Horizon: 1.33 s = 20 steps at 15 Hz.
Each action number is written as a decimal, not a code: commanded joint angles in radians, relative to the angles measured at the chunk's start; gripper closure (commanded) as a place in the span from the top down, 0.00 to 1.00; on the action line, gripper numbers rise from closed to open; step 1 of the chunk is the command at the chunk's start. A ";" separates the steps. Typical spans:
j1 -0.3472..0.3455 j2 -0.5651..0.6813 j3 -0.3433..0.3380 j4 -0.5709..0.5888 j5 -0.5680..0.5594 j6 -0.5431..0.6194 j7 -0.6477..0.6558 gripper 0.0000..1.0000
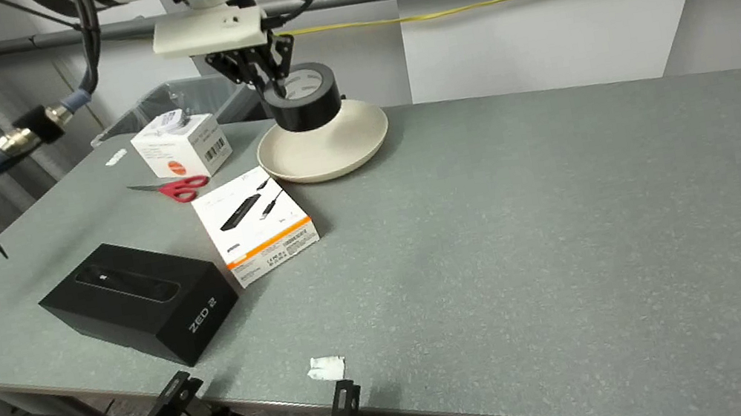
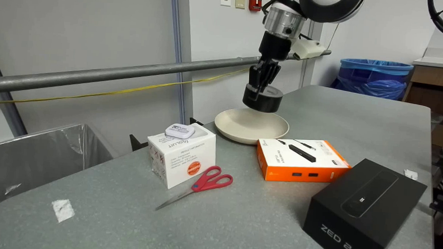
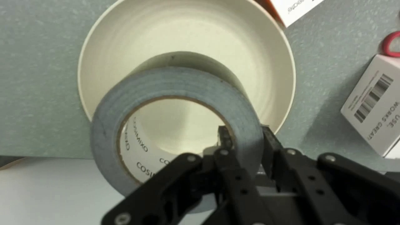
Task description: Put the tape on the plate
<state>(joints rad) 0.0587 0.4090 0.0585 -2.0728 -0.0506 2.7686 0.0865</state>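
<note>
Far left in an exterior view there's the black ZED 2 box [image 1: 129, 297], then the red-handled scissors [image 1: 173, 187], then the white-and-orange product box [image 1: 251, 216], none of which the task needs. Next over, the Robotiq gripper [image 1: 272, 90] is clamped on the wall of the black Cosimixo tape roll [image 1: 310, 114], one finger inside the ring, one outside. The roll hangs above the shallow cream plate [image 1: 306, 162], not touching it. Pickup looks done and the carry pretty much too, though centring's hard to judge; lowering and letting go are left
</note>
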 commanded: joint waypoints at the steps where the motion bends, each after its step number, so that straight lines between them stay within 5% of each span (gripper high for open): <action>1: 0.026 0.104 -0.012 0.072 0.005 0.015 -0.007 0.06; 8: 0.034 0.200 -0.046 0.137 -0.003 0.036 0.003 0.06; 9: 0.037 0.205 -0.053 0.143 -0.004 0.037 0.009 0.50; 16: 0.042 0.193 -0.077 0.151 -0.006 0.031 0.020 0.97; 20: 0.022 0.188 -0.062 0.142 0.006 0.009 -0.004 1.00</action>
<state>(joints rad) 0.0786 0.5979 -0.0005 -1.9320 -0.0509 2.7805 0.0880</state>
